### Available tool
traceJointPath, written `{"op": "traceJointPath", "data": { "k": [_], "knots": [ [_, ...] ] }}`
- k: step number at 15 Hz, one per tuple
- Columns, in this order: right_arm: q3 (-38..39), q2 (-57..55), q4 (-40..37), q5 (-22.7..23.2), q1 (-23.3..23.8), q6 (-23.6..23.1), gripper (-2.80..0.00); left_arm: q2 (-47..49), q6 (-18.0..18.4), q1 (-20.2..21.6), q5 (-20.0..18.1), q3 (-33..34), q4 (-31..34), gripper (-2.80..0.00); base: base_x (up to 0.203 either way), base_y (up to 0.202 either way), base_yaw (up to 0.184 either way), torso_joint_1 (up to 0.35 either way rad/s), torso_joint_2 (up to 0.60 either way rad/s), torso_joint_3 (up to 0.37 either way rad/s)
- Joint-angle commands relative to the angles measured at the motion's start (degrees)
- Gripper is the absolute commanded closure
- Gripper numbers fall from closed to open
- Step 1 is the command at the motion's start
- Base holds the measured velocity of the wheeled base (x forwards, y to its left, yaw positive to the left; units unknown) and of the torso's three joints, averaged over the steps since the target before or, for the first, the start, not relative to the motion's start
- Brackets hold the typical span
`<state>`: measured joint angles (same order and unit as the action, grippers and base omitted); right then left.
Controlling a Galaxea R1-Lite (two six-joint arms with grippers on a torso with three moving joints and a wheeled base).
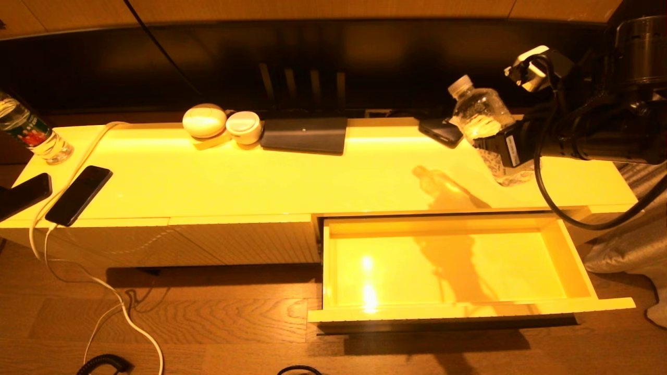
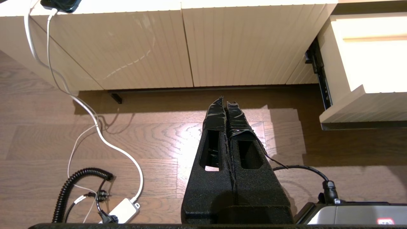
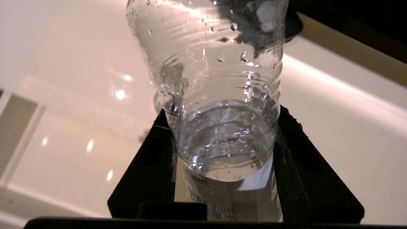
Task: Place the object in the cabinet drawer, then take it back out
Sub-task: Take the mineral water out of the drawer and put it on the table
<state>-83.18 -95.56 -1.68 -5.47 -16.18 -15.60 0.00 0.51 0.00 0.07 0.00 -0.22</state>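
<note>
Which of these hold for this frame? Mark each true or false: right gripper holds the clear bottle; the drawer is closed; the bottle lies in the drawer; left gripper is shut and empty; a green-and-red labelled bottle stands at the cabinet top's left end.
1. The right gripper grips the clear bottle. True.
2. The drawer is closed. False: it is pulled open.
3. The bottle lies in the drawer. False: it is held above the cabinet top, tilted.
4. The left gripper is shut, holding nothing. True.
5. A labelled bottle stands at the left end. True.

Right tool [image 3: 222, 152] clamped, left tool [image 2: 227, 103] closed.
</note>
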Motion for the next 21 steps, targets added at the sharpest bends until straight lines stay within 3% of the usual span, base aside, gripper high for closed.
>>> {"op": "traceJointPath", "data": {
  "k": [1, 2, 9, 11, 14, 16, 21],
  "knots": [
    [1.8, -0.8, 6.5, -2.2, 0.0, 5.3, 0.00, 0.0, 0.0, 0.0, -0.1, 0.1, 0.0, 0.00, 0.000, 0.000, 0.000, 0.000, 0.00, 0.000],
    [2.0, -1.0, 7.8, -2.9, 0.0, 6.2, 0.00, 0.0, 0.0, 0.0, -0.1, 0.1, 0.0, 0.00, 0.000, 0.000, 0.000, 0.000, 0.00, 0.000],
    [6.8, -8.9, 37.7, -20.8, -1.0, 10.2, 0.00, 0.0, 0.0, 0.0, -0.1, 0.1, 0.0, 0.00, 0.000, 0.000, 0.000, 0.000, 0.00, 0.000],
    [6.8, -11.5, 42.0, -24.6, -0.8, 11.6, 0.00, 0.0, 0.0, 0.0, 0.0, 0.1, 0.0, 0.00, 0.000, 0.000, 0.000, 0.000, 0.00, 0.000],
    [6.4, -15.4, 44.5, -27.0, -0.4, 17.6, 0.00, 0.0, 0.0, 0.0, -0.1, 0.2, 0.0, 0.00, 0.000, 0.000, 0.000, 0.000, 0.00, 0.000],
    [7.2, -18.2, 48.9, -31.9, -0.4, 21.3, 0.00, 0.0, 0.0, 0.0, 0.0, 0.2, 0.0, 0.00, 0.000, 0.000, 0.000, 0.000, 0.00, 0.000],
    [8.1, -24.7, 67.8, -37.4, -0.4, 21.2, 0.00, 0.0, 0.0, 0.0, 0.0, 0.1, 0.0, 0.00, 0.000, 0.000, 0.000, 0.000, 0.00, 0.000]
  ]
}}
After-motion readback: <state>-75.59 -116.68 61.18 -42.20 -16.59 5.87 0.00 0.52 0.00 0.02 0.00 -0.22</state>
